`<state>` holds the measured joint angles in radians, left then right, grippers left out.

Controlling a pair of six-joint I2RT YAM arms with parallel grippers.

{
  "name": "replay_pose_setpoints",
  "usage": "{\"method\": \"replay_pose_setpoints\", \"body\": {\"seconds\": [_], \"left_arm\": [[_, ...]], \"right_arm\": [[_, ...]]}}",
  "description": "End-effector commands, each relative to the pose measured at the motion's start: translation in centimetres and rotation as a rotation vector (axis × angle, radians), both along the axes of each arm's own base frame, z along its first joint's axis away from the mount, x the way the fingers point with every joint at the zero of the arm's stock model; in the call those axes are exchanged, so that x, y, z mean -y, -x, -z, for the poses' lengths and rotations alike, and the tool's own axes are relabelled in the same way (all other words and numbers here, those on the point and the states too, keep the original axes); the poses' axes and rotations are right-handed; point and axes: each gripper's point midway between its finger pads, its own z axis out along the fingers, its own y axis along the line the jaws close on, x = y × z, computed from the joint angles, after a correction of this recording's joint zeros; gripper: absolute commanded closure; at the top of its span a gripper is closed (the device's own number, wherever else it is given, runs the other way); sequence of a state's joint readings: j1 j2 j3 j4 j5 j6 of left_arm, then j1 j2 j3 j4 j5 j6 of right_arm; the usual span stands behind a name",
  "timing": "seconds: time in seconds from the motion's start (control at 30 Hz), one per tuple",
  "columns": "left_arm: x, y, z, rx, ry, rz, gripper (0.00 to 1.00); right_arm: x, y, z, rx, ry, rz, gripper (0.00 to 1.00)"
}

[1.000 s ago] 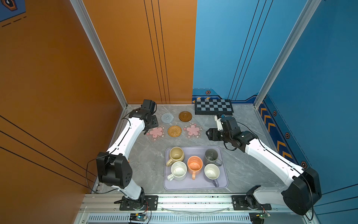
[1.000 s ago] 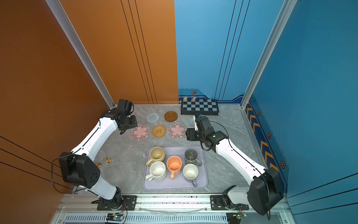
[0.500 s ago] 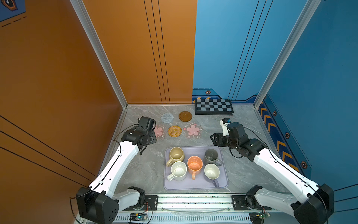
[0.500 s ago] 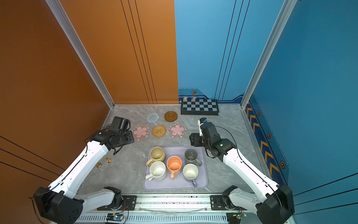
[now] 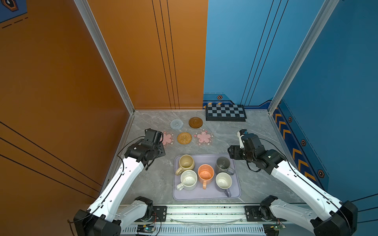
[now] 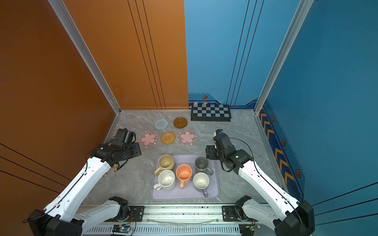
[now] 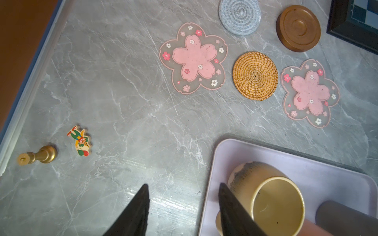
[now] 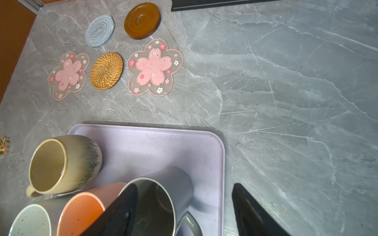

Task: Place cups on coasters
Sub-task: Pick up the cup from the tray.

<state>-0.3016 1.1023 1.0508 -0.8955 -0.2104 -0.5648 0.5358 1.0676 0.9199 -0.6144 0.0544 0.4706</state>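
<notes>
Five cups stand on the lavender tray [image 5: 206,196]: beige [image 5: 186,162], white speckled [image 5: 189,179], orange [image 5: 205,173], tall grey [image 5: 223,164] and lavender [image 5: 224,181]. Behind the tray lie the bare coasters: grey spiral [image 5: 176,124], brown disc [image 5: 195,122], rattan [image 5: 184,138] and two pink flowers [image 5: 168,138] [image 5: 204,137]. My left gripper [image 7: 183,185] hangs open over the table at the tray's far left corner, beside the beige cup [image 7: 266,196]. My right gripper [image 8: 185,185] is open, with one finger over the grey cup's [image 8: 163,194] mouth and the other past the tray's right edge.
A checkered board [image 5: 225,112] lies flat at the back wall. A gold chess pawn [image 7: 37,157] and a small clown figure [image 7: 80,141] lie near the left wall. Orange and blue walls close in the left, back and right sides.
Both arms have drawn back from the coaster rows toward the tray. The left gripper came back beside the beige cup; the right moved over the grey cup and opened slightly wider.
</notes>
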Motion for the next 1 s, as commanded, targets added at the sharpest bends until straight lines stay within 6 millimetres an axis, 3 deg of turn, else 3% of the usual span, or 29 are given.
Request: {"method": "replay_pose_setpoints", "body": {"seconds": [0.0, 0.3, 0.33, 0.37, 0.63, 0.83, 0.97], "left_arm": [[1.5, 0.2, 1.3, -0.080, 0.025, 0.081, 0.44], [3.3, -0.3, 1.8, -0.131, 0.082, 0.146, 0.40], [3.4, -0.3, 1.8, -0.132, 0.089, 0.140, 0.34], [3.3, -0.3, 1.9, -0.132, 0.097, 0.123, 0.00], [2.0, -0.1, 2.9, -0.161, 0.137, 0.048, 0.02], [0.3, -0.1, 3.8, -0.187, 0.199, -0.048, 0.02], [0.1, -0.6, 3.1, -0.147, 0.240, -0.061, 0.02]], "right_arm": [[1.2, 1.1, -0.4, -0.035, 0.033, 0.032, 0.25], [2.4, 3.8, -0.2, -0.109, 0.048, 0.018, 0.22], [2.1, 4.0, -0.2, -0.118, 0.037, 0.004, 0.22], [1.9, 4.1, -0.1, -0.127, 0.032, -0.007, 0.22], [1.4, 4.9, 1.0, -0.186, 0.044, -0.071, 0.22], [2.0, 4.6, 0.2, -0.148, 0.061, -0.056, 0.22], [2.2, 4.5, -0.2, -0.130, 0.059, -0.050, 0.22]]}}
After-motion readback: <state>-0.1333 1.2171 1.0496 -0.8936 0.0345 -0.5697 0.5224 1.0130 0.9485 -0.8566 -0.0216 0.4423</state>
